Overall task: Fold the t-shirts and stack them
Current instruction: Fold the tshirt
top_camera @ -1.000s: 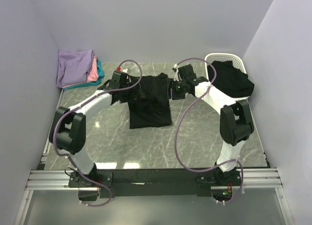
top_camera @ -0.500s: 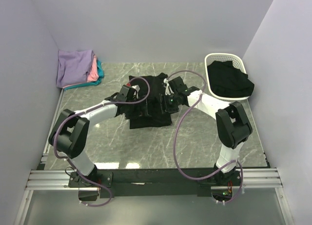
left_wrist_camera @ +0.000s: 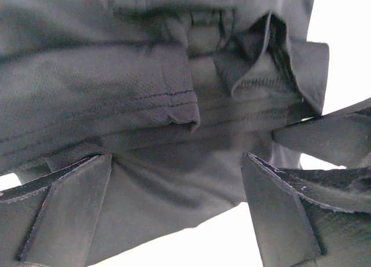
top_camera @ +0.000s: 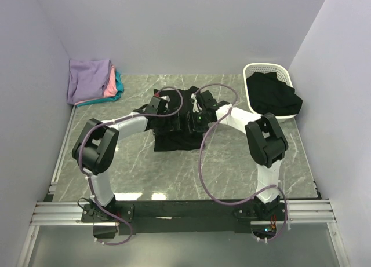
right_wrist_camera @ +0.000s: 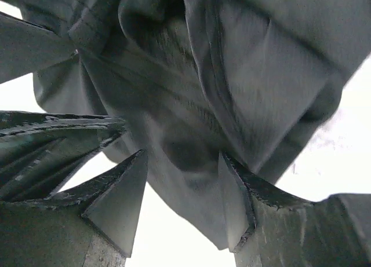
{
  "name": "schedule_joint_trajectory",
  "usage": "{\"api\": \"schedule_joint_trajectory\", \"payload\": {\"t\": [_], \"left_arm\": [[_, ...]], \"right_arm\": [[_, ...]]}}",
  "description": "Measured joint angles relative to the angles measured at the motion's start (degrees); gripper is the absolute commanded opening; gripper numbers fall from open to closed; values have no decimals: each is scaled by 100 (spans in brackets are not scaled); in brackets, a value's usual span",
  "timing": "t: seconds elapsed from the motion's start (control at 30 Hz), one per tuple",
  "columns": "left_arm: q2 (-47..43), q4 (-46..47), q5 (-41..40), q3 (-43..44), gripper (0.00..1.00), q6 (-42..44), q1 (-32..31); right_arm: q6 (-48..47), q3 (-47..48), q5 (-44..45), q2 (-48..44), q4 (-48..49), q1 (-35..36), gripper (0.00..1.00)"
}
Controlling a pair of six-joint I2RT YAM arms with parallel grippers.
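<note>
Two arms meet over the black t-shirt at the middle of the bench in the top view. Half a second ago the wrists were a little lower in the frame and further apart. Now the left claw and right claw sit close together over the middle of the cloth, which keeps about the same outline. The claws' own tips are lost against the black fabric here. The folded stack of lavender, pink and teal shirts lies unchanged in the upper left corner. The white basket at upper right holds a second black shirt, also unchanged.

In the left wrist view, the left claw stands wide. Its fingers sit at the lower corners of the frame and touch no cloth that I can see. Layered black folds with a stitched hem fill the space above and between them, and the shirt's outline is cut off at the top.

In the right wrist view, the right claw is narrower, with a hanging fold filling the gap between its fingers. I cannot tell whether they pinch it. A crumpled mass of cloth covers the upper frame.
</note>
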Motion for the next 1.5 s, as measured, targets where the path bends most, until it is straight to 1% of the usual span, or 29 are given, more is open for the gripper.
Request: {"api": "schedule_joint_trajectory", "payload": {"t": [0.37, 0.67, 0.97, 1.1, 1.17, 1.27, 1.43, 1.5], "left_arm": [[470, -131, -315, 710, 99, 133, 59], [769, -192, -367, 1241, 99, 367, 372], [1554, -144, -116, 2697, 99, 835, 905], [1816, -140, -66, 3075, 99, 953, 1067], [1766, -90, -66, 2973, 99, 988, 1091], [1405, 44, 15, 2402, 99, 1001, 1082], [334, 105, 345, 1257, 99, 901, 1036], [-214, 291, 398, 708, 99, 798, 984]], "right_arm": [[-103, 826, 254, 487, -125, -42, 60], [-157, 1779, 380, 964, -251, -291, 61], [-225, 3110, 509, 1945, -380, -520, 62], [-245, 3289, 588, 2065, -396, -608, 63], [-264, 3285, 645, 2028, -389, -647, 64], [-308, 2964, 774, 1729, -363, -662, 65], [-326, 2151, 914, 691, -520, -678, 64], [-326, 1598, 968, 114, -470, -678, 64]]}}
